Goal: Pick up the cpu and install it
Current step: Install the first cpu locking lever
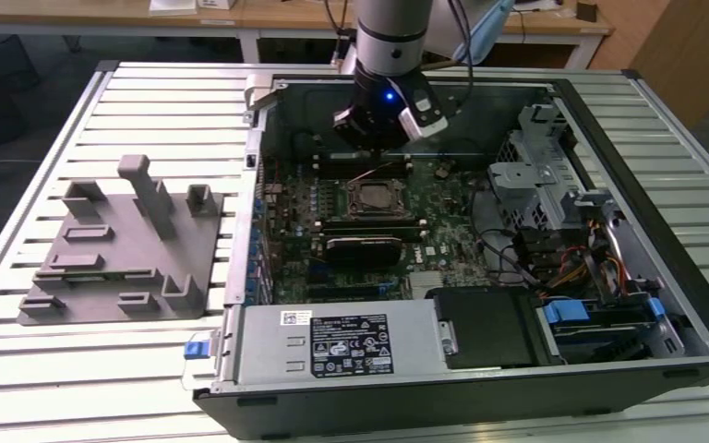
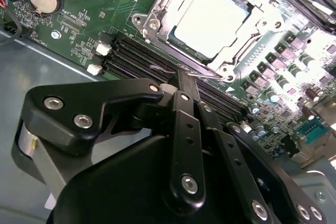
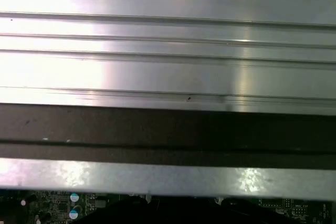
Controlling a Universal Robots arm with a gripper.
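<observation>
The cpu [image 2: 210,22], a pale silver-white square, lies flat inside the dark socket with its metal frame [image 2: 157,22] in the second wrist view. In the exterior view the socket [image 1: 373,197] sits mid-motherboard inside the open computer case. My gripper [image 1: 375,146] hangs over the board just behind the socket. In the second wrist view its black fingers [image 2: 185,85] meet at one narrow tip, shut with nothing between them. The tip is beside the socket's thin metal lever [image 2: 212,78]; whether it touches, I cannot tell.
The big grey plastic holder with upright posts [image 1: 121,245] stands on the slatted table at the exterior view's left. Case walls [image 1: 256,185], a drive cage [image 1: 539,175], cables and the power supply [image 1: 336,343] surround the board. The first wrist view faces table slats [image 3: 168,66] and the case rim.
</observation>
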